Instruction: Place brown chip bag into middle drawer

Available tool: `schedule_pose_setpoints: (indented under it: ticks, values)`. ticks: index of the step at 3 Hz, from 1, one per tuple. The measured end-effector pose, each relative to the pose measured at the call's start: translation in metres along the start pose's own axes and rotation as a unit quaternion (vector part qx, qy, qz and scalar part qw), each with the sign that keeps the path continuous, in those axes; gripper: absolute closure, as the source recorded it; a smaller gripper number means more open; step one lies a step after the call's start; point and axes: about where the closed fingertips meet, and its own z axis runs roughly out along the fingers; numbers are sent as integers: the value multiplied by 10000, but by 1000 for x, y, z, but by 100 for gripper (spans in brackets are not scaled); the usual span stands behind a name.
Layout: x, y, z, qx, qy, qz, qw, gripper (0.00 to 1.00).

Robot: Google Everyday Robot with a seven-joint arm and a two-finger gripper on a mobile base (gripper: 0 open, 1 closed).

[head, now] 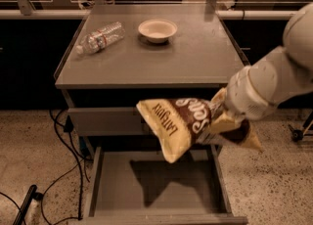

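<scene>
Holding the brown chip bag (178, 123) in the air above the middle drawer (112, 194), which is standing pulled out. The gripper (217, 114) is clamped on the bag's middle. It is mostly hidden behind the foil, but nothing else is supporting the bag. The bag is hanging tilted, with its cream-yellow left end drooping lowest over the drawer's centre, well clear of the floor. Its right end is sticking out past the drawer's right wall.

Step in hand, as I'm judging it: lowering and letting go. Doing it well is probably meaning:
- shifting left, toward the drawer's centre, so the whole bag is clearing the right wall
- staying forward of the closed drawer front (105, 121) just above the drawer's back
- coming down low before releasing, since a light bag can land on the rim

Water bottle (100, 37) and white bowl (157, 29) are lying up behind the drawer, out of the way.
</scene>
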Motion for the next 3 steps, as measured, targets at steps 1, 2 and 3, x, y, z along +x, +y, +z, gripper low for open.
schedule_pose_setpoints:
  ticks: [1, 2, 3]
  values:
    - [23, 32, 60, -412, 88, 239, 9988, 100]
    - [46, 42, 112, -675, 227, 450, 9964, 100]
    - [67, 29, 156, -708, 335, 541, 9955, 100]
